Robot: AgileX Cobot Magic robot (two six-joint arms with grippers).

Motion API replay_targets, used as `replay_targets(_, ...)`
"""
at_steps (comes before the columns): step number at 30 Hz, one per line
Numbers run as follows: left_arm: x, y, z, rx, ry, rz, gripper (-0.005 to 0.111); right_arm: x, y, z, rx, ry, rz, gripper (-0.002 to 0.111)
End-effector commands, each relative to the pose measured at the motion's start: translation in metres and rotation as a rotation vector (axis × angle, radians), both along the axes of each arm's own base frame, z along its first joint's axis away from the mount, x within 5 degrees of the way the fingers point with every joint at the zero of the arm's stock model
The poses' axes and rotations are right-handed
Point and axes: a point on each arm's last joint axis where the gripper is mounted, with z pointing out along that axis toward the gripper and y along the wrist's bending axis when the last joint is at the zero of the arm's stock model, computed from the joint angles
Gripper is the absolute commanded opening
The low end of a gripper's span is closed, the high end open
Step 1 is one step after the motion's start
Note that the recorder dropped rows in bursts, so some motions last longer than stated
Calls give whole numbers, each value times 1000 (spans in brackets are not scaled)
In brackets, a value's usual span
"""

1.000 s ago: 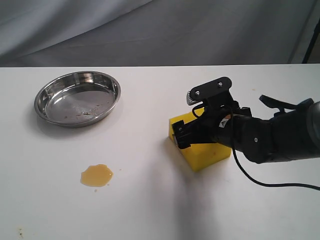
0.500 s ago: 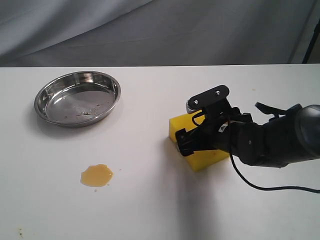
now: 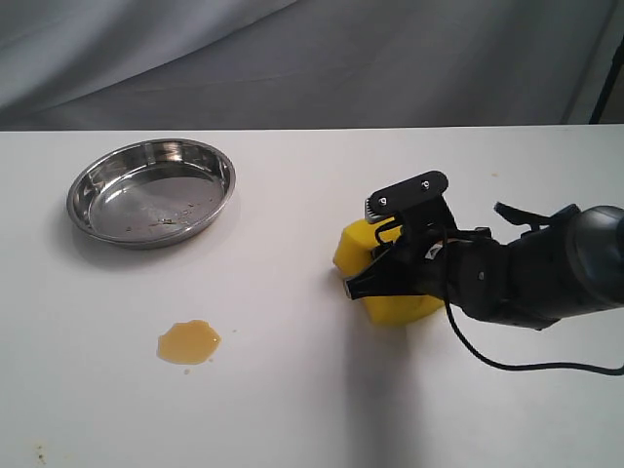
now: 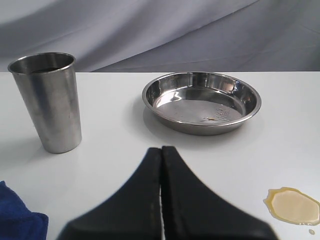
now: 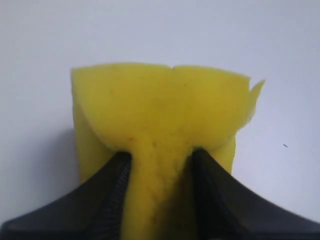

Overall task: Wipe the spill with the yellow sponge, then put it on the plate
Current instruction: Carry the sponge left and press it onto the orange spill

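Observation:
The yellow sponge (image 3: pixel 357 244) lies on the white table right of centre, squeezed narrow between the fingers of my right gripper (image 3: pixel 370 263). In the right wrist view the sponge (image 5: pixel 160 110) bulges out past both black jaws of that gripper (image 5: pixel 160 157), which is shut on it. The spill (image 3: pixel 188 342), a small amber puddle, sits to the front left, well apart from the sponge; the left wrist view shows the spill (image 4: pixel 293 206) too. The steel plate (image 3: pixel 88 185) stands at the back left and holds no sponge. My left gripper (image 4: pixel 161 150) is shut with nothing in it, short of the plate (image 4: pixel 150 90).
A steel cup (image 4: pixel 47 102) stands upright beside the plate in the left wrist view. A blue cloth (image 4: pixel 17 215) shows at that view's corner. A grey curtain (image 3: pixel 312 58) hangs behind the table.
My right gripper has come down over the sponge and shut on it, squashing the block from a square shape into a narrower, rounded one. The spill and plate have not moved.

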Motion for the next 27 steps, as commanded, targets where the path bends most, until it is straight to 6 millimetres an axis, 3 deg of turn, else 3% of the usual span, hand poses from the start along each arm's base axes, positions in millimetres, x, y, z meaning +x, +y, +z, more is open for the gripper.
replay_targets(1,1,0,-1,-2,-2,-6,0,-2,0,10,19,-6,0,0)
replay_targets(8,1,0,-1,-5,-2,-5,0,-7,-2,61,98,-105,12,0)
replay_targets(18,1,0,-1,-5,-2,-5,0,-22,6,51,88,72,93,0)
replay_targets(27,1,0,-1,-5,-2,-5,0,-40,37,53,23,0,276,0)
